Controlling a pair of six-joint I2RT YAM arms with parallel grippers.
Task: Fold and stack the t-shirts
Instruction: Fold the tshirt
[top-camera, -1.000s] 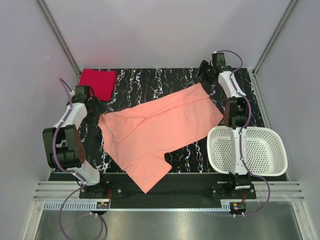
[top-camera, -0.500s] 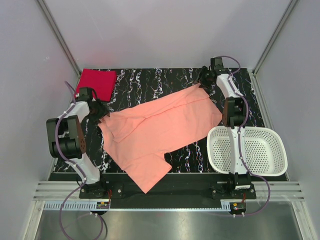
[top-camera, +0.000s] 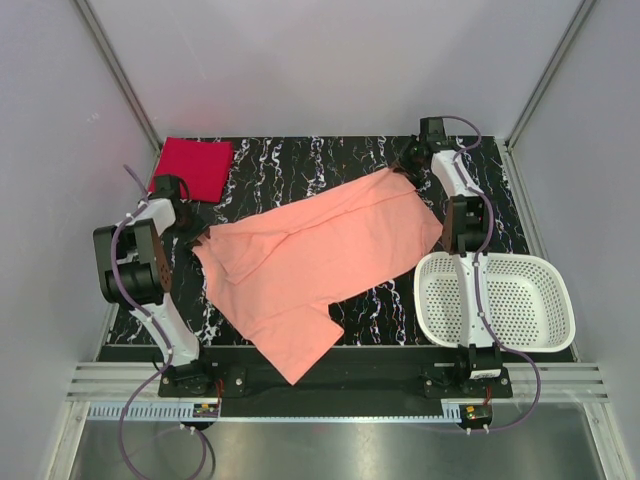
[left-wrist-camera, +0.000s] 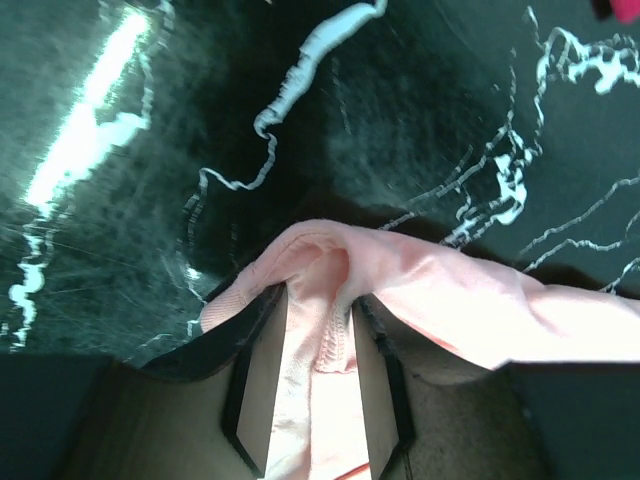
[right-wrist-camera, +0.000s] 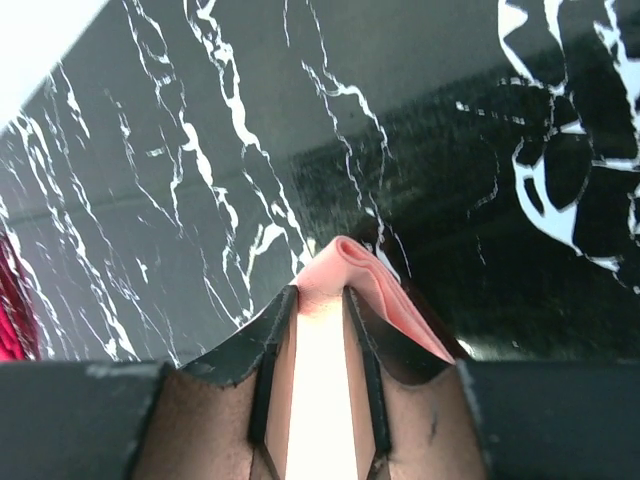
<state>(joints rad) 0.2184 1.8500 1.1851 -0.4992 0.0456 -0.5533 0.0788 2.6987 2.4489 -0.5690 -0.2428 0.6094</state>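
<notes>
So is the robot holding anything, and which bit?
Yes, the pink t-shirt. The left gripper pinches a fold of its left edge, and the right gripper pinches its far right corner.

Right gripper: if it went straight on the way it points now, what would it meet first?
Beyond the salmon t-shirt fold it pinches, the right gripper would likely meet the black marble table; depth is unclear.
</notes>
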